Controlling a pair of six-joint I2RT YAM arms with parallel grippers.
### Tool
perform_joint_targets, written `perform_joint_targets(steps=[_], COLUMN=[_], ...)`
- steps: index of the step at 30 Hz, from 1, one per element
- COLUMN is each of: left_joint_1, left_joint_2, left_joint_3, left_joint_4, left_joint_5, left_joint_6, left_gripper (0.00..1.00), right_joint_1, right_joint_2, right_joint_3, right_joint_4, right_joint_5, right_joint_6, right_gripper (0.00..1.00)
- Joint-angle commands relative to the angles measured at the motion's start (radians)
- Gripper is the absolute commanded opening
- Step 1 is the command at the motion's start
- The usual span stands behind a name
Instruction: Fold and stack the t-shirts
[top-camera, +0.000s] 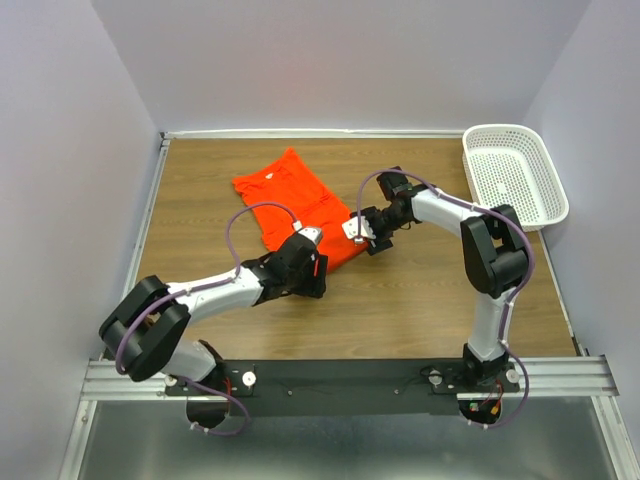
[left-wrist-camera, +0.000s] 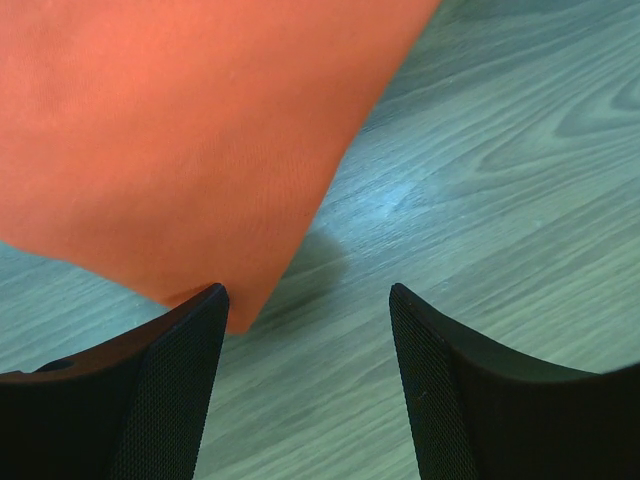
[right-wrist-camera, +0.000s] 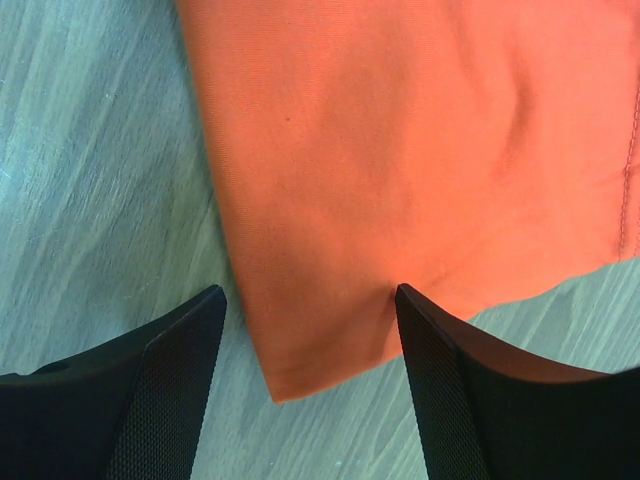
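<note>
The t-shirt is lying upper centre of the overhead frame, on the table. Both tools are being held apart and empty. The right gripper is straddling one corner, and the left gripper is beside another. The left is judged to need shifting frame-left before closing.

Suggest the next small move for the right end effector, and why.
Probably lower the right end effector and close it on the t-shirt corner. It is open, and that corner lies right between its fingers, over the table, so a short descent should be enough to pinch it.
</note>
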Motion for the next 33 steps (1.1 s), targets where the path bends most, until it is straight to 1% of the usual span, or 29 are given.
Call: perform_joint_targets(steps=[1, 6, 10, 13, 17, 19, 20, 25, 30, 33], left_joint_1=[-0.01, -0.022, -0.042, -0.056, -0.056, -0.056, -0.056, -0.061, -0.062, -0.062], left_joint_2=[0.052, 0.073, 0.047, 0.053, 0.115, 0.148, 0.176, 0.207, 0.187, 0.189], left_joint_3=[0.027, 0.044, 0.065, 0.096, 0.108, 0.11, 0.11, 0.108, 0.108, 0.107], left_joint_4=[0.016, -0.03, -0.041, -0.078, -0.092, -0.09, -0.092, -0.107, -0.136, -0.141], left_joint_5=[-0.049, -0.147, -0.196, -0.233, -0.209, -0.186, -0.177, -0.184, -0.224, -0.222], left_joint_6=[0.013, -0.017, -0.022, -0.017, -0.008, -0.01, -0.013, -0.04, -0.046, -0.046], left_gripper=[0.73, 0.73, 0.73, 0.73, 0.69, 0.64, 0.58, 0.56, 0.59, 0.59], right_joint_1=[0.001, 0.001, 0.001, 0.001, 0.001, 0.001, 0.0, -0.011, -0.022, -0.026], right_joint_2=[0.036, 0.031, 0.031, 0.033, 0.034, 0.036, 0.036, 0.033, 0.031, 0.025], right_joint_3=[-0.009, -0.008, -0.008, -0.003, 0.005, 0.008, 0.008, 0.018, 0.026, 0.023], right_joint_4=[-0.033, -0.04, -0.044, -0.047, -0.053, -0.055, -0.056, -0.059, -0.063, -0.066], right_joint_5=[0.012, 0.005, 0.003, 0.005, 0.001, 0.005, 0.008, 0.009, 0.014, 0.011], right_joint_6=[-0.022, -0.016, -0.013, -0.01, -0.002, 0.001, 0.004, 0.014, 0.021, 0.024], right_gripper=[0.75, 0.75, 0.73, 0.72, 0.7, 0.69, 0.69, 0.68, 0.67, 0.66])
